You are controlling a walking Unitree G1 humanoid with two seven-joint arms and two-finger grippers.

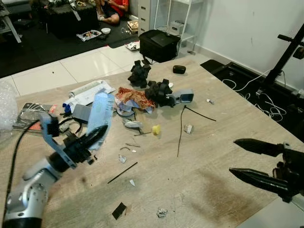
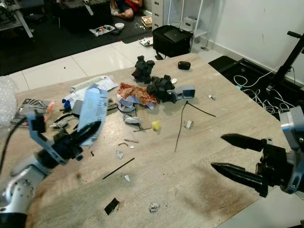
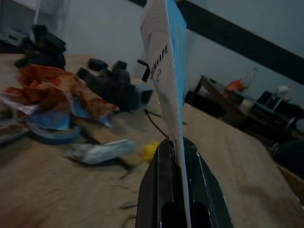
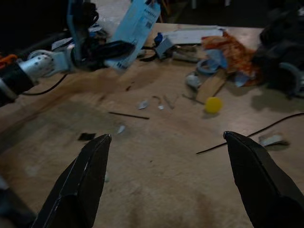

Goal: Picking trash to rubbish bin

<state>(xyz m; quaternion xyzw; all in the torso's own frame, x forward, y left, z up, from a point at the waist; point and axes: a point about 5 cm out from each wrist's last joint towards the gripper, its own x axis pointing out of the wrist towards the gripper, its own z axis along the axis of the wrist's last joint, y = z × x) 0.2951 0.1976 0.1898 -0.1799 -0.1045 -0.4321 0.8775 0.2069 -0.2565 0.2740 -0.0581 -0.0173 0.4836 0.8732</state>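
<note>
My left gripper point(image 1: 97, 134) is shut on a flat light-blue packet point(image 1: 99, 114), held upright above the left part of the wooden table point(image 1: 209, 190). In the left wrist view the packet point(image 3: 166, 66) stands pinched between the black fingers point(image 3: 159, 190). My right gripper point(image 1: 244, 159) hangs open over the table's near right edge, with nothing between its fingers point(image 4: 80, 180). Trash lies scattered on the table: an orange crumpled wrapper point(image 1: 133, 97), black chunky parts point(image 1: 159, 91), a small yellow lump point(image 1: 156, 129), a grey wrapper point(image 1: 132, 124) and a thin black cable point(image 1: 181, 128).
Papers and a white tube point(image 1: 88, 90) lie at the table's far left, with bubble wrap point(image 1: 5, 107) at the left edge. Small scraps point(image 1: 119, 210) dot the near side. Behind the table sits a black case point(image 1: 159, 45) on the floor, a person point(image 1: 114, 9) beyond, cables point(image 1: 266, 102) right.
</note>
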